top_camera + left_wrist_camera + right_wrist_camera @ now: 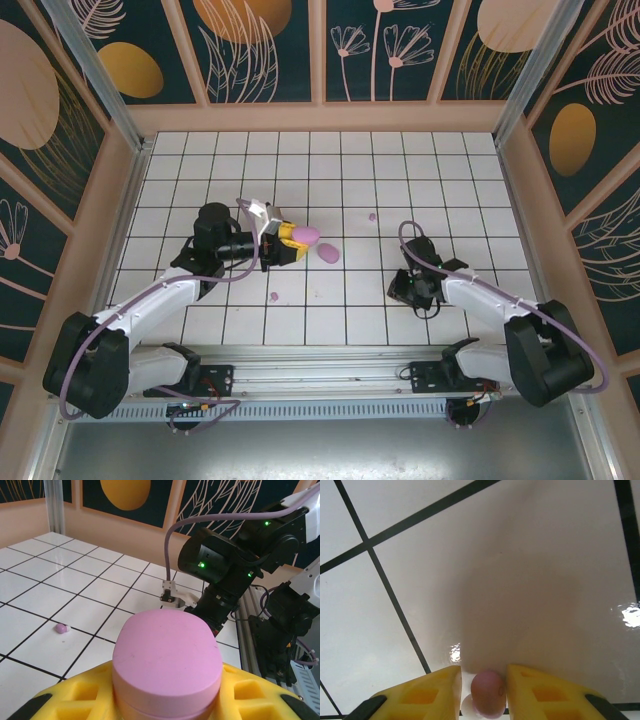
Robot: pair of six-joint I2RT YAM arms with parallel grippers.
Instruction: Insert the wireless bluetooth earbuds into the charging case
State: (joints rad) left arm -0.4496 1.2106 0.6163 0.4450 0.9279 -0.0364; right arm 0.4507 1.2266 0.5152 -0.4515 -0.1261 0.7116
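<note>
We have the left gripper point(292, 241) clamped on the pink case point(167, 665), left of table point(480, 160) centre, long axis along its fingers. The right gripper point(484, 692) is in the right half toward the near edge, fingers point(427, 697) nearly closed around one earbud point(488, 697), long axis along them; can't tell if it's pinched. A loose pink oval point(328, 253) lies at centre, another earbud point(372, 216) just right of centre, and a third earbud point(275, 296) nearer the near edge.

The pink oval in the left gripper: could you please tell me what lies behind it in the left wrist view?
Behind the pink oval are white tiles, the right arm and, at left, one earbud. The tiles directly behind it are covered.
</note>
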